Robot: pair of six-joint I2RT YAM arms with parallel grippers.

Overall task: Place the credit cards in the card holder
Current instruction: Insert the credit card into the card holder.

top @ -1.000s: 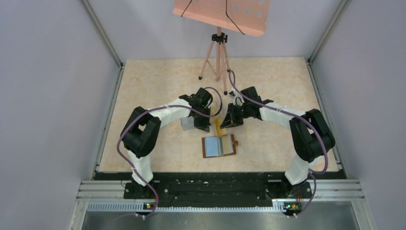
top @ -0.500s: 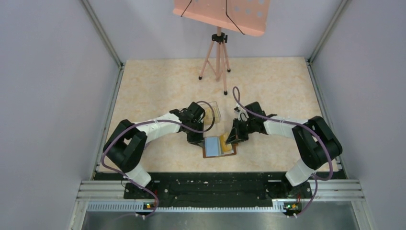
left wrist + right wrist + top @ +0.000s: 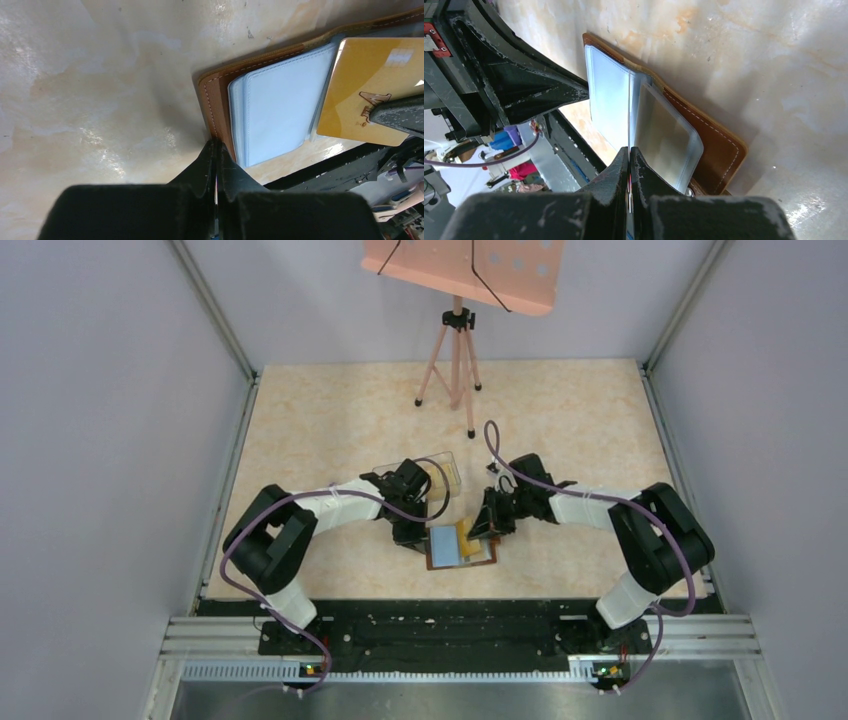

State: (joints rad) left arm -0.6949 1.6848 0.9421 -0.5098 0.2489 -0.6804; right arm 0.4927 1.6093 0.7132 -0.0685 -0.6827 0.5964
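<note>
Right gripper (image 3: 629,151) is clamped on the orange-yellow card (image 3: 365,80), pinching one end. The card's free end lies over the inner half of the card holder (image 3: 214,92), just beside the clear pockets (image 3: 280,110) and not yet in one.

The holder lies open and flat on the table (image 3: 100,75), near its front edge.

Left gripper (image 3: 216,150) is closed on nothing. Its tips touch the holder's stitched leather edge, probably to pin it.

Risks, my read:
- The card edge could ride over the pocket lip instead of under it. The sleeves are floppy, and one stands half lifted in the right wrist view, so it may buckle.
- The holder could skid or swing when pushed, since it's pinned at only one edge point.
- The card could pivot in the end grip if it jams.

Containers:
- The pockets look pale blue-white. I can't tell whether any cards are already inside.
- The clear plastic box (image 3: 448,472) sits behind the left arm. Its contents aren't readable from the top view.
</note>
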